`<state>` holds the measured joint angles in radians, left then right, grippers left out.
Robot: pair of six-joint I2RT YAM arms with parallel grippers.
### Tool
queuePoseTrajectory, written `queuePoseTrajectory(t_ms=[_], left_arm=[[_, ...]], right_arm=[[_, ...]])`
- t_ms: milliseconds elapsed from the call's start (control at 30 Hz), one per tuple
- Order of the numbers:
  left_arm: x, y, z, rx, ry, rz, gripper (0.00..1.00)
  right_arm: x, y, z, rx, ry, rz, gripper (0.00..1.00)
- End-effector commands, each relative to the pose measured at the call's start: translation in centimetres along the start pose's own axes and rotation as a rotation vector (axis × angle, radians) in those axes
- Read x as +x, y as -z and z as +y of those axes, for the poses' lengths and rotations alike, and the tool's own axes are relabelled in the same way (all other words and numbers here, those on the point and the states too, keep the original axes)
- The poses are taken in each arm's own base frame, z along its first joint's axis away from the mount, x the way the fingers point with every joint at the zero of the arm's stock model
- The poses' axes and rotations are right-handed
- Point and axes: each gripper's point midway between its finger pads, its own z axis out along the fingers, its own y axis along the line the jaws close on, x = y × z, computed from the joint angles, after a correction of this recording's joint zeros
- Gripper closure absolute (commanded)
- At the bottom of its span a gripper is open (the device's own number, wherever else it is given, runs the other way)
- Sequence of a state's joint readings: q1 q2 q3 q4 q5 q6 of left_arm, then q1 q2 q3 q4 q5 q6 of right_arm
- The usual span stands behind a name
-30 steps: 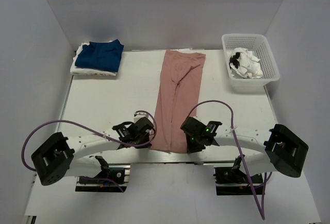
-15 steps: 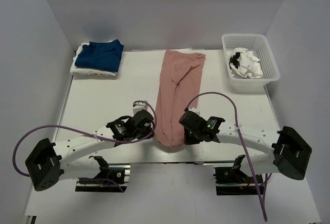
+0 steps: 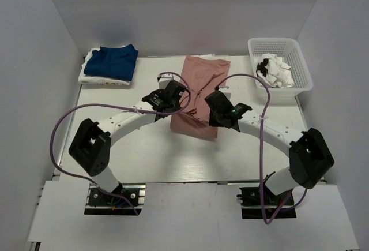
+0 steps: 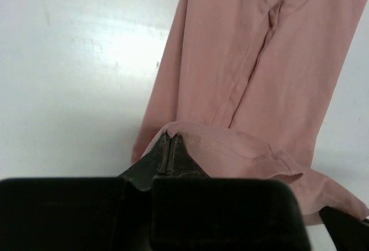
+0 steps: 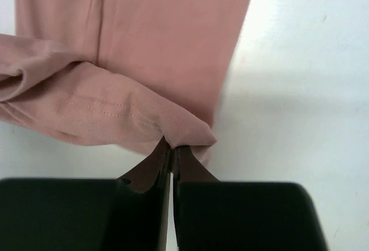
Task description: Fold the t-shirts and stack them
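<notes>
Two corners pinched: left gripper (image 3: pixel 172 97), right gripper (image 3: pixel 214 102) clamp pink shirt (image 3: pixel 203 75) hem | step: looks like half-fold | next: you lay hem at collar.

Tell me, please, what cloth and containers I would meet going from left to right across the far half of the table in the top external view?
navy blue t-shirt → dusty-pink t-shirt → white basket

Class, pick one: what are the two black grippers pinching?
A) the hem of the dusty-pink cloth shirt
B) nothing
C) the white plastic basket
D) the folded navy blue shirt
A: the wrist views show the left gripper and right gripper each shut on a hem corner of the dusty-pink shirt.
</notes>
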<state>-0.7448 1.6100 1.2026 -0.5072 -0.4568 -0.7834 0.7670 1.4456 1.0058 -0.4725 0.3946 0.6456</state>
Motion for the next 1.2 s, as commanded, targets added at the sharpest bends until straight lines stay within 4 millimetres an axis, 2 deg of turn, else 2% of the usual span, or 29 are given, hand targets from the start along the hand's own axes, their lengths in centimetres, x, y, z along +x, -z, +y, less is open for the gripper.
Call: queuePoseTrajectory(t_ms=[0,33,67,133,167,233,300,367,433,467,500,633,700,733,767,833,867,900,933,967,1000,1033,1067,1100,1133,1167], left_arm=[[-5.5,-0.5,-1.4,0.041,-0.041,-0.124,1.0],[-5.9,-1.0,-2.3,0.058,-0.058,-0.13,1.0],[-6.6,-1.5,-2.4,0.059,-0.069,-0.147,1.0],[-8.2,-2.1,-3.6,0.097,-0.104,-0.184,1.0],[-8.1,-3.1,-3.9,0.11,-0.125,-0.171,1.0],[-9.3,-3.9,-4.9,0.139,-0.158,-0.192,1.0],[-8.8,-5.6,-5.3,0.149,-0.176,-0.165,1.0],[-10.0,-6.6,-5.6,0.16,-0.168,-0.168,1.0],[-10.1,-8.2,-5.4,0.136,-0.17,-0.148,1.0],[-10.3,-8.8,-5.1,0.133,-0.164,-0.143,1.0],[-10.3,-8.7,-5.5,0.153,-0.163,-0.142,1.0],[-10.3,-9.8,-5.6,0.202,-0.146,-0.13,1.0],[-9.1,-10.6,-5.7,0.22,-0.168,-0.097,1.0],[-9.4,-10.5,-6.3,0.248,-0.178,-0.112,1.0],[-9.1,-11.2,-5.9,0.246,-0.177,-0.097,1.0],[-8.3,-11.5,-6.5,0.288,-0.189,-0.081,1.0],[-8.5,-11.8,-6.1,0.282,-0.183,-0.084,1.0],[-8.7,-11.8,-6.2,0.287,-0.181,-0.093,0.97],[-8.1,-12.1,-6.3,0.297,-0.185,-0.077,0.83],[-9.0,-12.0,-6.5,0.313,-0.176,-0.092,0.6],[-9.1,-12.3,-6.8,0.324,-0.202,-0.101,0.01],[-10.1,-12.3,-6.6,0.315,-0.193,-0.119,0.0],[-11.4,-12.1,-7.1,0.317,-0.186,-0.145,0.0],[-11.4,-12.6,-6.3,0.279,-0.186,-0.124,0.0],[-12.5,-12.4,-5.8,0.26,-0.179,-0.128,0.0],[-13.6,-11.9,-6.4,0.264,-0.176,-0.136,0.0]], right_arm=[[-5.1,-1.3,0.3,-0.024,-0.011,-0.105,1.0],[-6.3,-1.4,0.3,-0.03,-0.013,-0.115,1.0],[-6.8,-2.1,0.6,-0.03,-0.005,-0.105,1.0],[-8.2,-2.5,0.0,-0.018,-0.013,-0.116,1.0],[-8.4,-3.2,0.4,-0.029,-0.011,-0.104,1.0],[-9.5,-3.6,0.0,-0.042,-0.024,-0.107,1.0],[-10.1,-4.6,-0.2,-0.045,-0.026,-0.096,1.0],[-10.8,-5.8,-0.4,-0.048,-0.032,-0.082,1.0],[-10.6,-6.6,-0.4,-0.056,-0.032,-0.058,1.0],[-11.4,-6.9,-0.8,-0.055,-0.048,-0.064,1.0],[-11.4,-7.8,-0.8,-0.052,-0.047,-0.05,1.0],[-11.3,-9.0,-1.3,-0.057,-0.07,-0.014,1.0],[-11.1,-9.7,-2.0,-0.04,-0.093,0.002,1.0],[-11.1,-9.8,-2.3,-0.036,-0.102,0.008,1.0],[-11.0,-9.9,-2.2,-0.042,-0.101,0.011,1.0],[-10.7,-10.4,-2.6,-0.044,-0.117,0.025,1.0],[-10.7,-10.6,-2.6,-0.045,-0.122,0.026,1.0],[-10.9,-10.8,-2.6,-0.056,-0.127,0.026,0.97],[-10.9,-11.4,-2.7,-0.055,-0.129,0.033,0.86],[-11.7,-11.4,-2.5,-0.062,-0.13,0.014,0.72],[-12.5,-11.7,-2.9,-0.055,-0.14,-0.008,0.45],[-12.9,-12.0,-3.1,-0.043,-0.143,-0.018,0.33],[-13.9,-11.9,-3.1,-0.044,-0.15,-0.039,0.21],[-14.1,-11.7,-3.1,-0.05,-0.147,-0.04,0.1],[-14.7,-11.5,-3.0,-0.055,-0.128,-0.051,0.1],[-15.1,-10.8,-2.6,-0.07,-0.097,-0.064,0.1]])
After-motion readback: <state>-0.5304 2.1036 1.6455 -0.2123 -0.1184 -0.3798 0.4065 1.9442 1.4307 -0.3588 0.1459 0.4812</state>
